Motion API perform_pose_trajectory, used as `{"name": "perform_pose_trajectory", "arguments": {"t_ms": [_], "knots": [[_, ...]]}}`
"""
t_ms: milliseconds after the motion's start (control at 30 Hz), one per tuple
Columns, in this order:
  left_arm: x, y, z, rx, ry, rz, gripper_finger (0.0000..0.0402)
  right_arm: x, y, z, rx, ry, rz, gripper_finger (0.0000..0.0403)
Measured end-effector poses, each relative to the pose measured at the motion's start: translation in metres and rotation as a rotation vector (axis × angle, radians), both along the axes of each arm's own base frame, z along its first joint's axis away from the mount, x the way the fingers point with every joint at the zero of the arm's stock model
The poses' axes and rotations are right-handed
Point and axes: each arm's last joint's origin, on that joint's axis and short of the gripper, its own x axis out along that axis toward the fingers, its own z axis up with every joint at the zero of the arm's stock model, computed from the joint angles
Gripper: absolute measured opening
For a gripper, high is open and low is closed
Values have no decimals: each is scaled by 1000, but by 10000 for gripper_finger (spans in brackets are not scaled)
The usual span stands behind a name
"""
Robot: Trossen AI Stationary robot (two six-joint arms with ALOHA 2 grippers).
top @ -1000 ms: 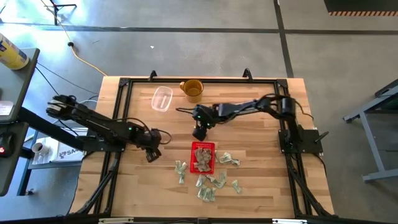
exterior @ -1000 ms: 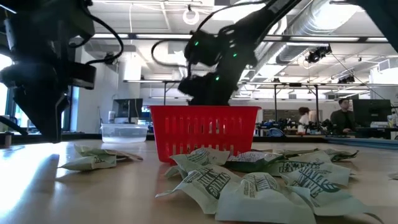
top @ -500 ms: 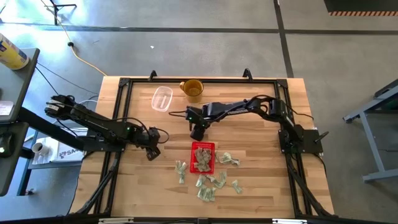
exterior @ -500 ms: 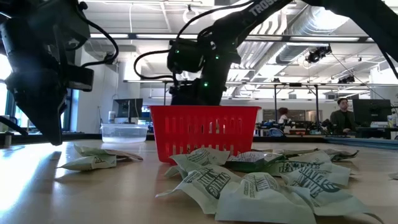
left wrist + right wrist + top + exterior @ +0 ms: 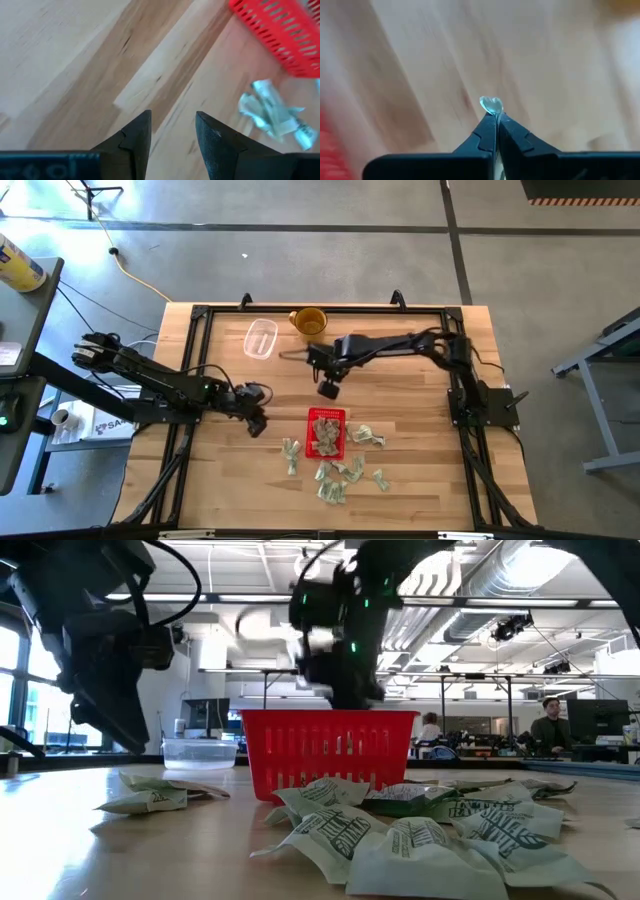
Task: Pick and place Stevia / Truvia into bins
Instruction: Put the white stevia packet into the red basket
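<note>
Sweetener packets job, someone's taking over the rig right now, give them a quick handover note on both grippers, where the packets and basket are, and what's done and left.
Right gripper: shut on a thin pale packet scrap, above bare wood beyond the red basket, on the yellow mug side.
Left gripper: open, empty, low over the table beside the basket, a loose packet ahead of it.
Done: several packets already lie in the basket.
Left: about ten packets scattered on the table beside and in front of the basket, plus whatever the right gripper holds.
The clear container plays no part.
</note>
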Motion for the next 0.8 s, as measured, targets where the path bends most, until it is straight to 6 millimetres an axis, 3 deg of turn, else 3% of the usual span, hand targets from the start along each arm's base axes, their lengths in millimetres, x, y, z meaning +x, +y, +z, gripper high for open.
{"name": "perform_pose_trajectory", "arguments": {"t_ms": [167, 267, 533, 800], "knots": [[3, 0, 2, -31, -41, 45, 186, -8, 17, 48, 143, -169, 146, 7], [6, -1, 4, -65, -83, 96, 186, -12, 34, 62, 258, -214, 275, 3], [10, 1, 9, -101, -167, 241, 186, -18, 74, 34, 414, -181, 495, 15], [11, 1, 8, -174, -180, 350, 186, -13, 124, 27, 307, -226, 710, 16]]}}
